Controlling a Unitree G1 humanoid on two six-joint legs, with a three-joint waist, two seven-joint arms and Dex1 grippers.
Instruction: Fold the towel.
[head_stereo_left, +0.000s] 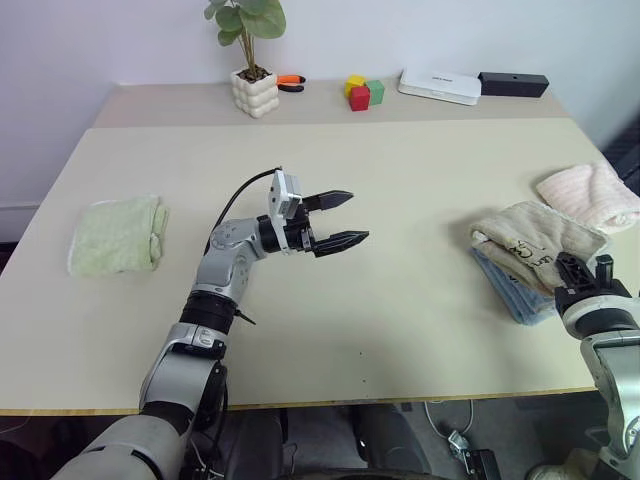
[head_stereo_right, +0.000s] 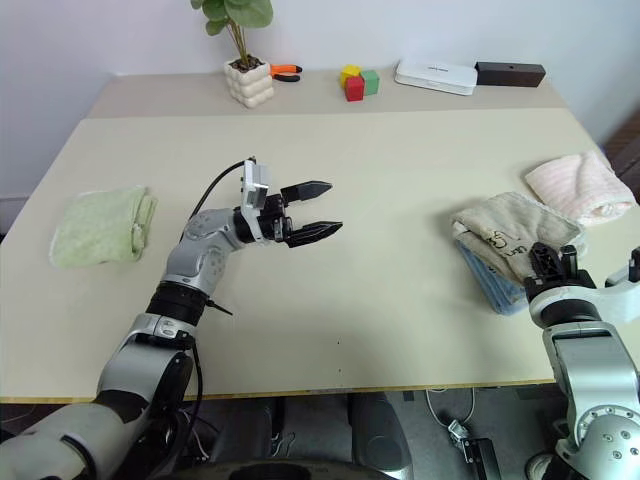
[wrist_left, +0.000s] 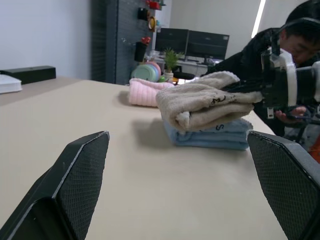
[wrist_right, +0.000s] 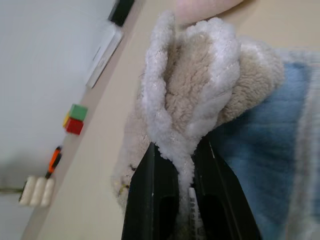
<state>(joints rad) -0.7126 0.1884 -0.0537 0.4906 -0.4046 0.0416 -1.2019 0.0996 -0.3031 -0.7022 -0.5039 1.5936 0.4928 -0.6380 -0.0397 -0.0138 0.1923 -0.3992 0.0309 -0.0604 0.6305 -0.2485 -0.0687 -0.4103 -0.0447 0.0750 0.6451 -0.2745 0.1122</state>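
Right tool pinching the towel's edge, left tool waiting wide.

My right tool (wrist_right: 183, 200) is clamped on a fold of the beige towel (head_stereo_left: 535, 243), which is folded and being laid on a blue towel (head_stereo_left: 510, 290) at the right of the frame near the table (head_stereo_left: 400, 180) edge, a pink cloth (head_stereo_left: 592, 195) just behind it. My left tool (head_stereo_left: 338, 218) hangs at centre frame, spread wide and empty, pointing toward the pile. To do this well I judge I should set the folded beige towel down on the blue one, release my pinch on the white edging, and keep the left clear.
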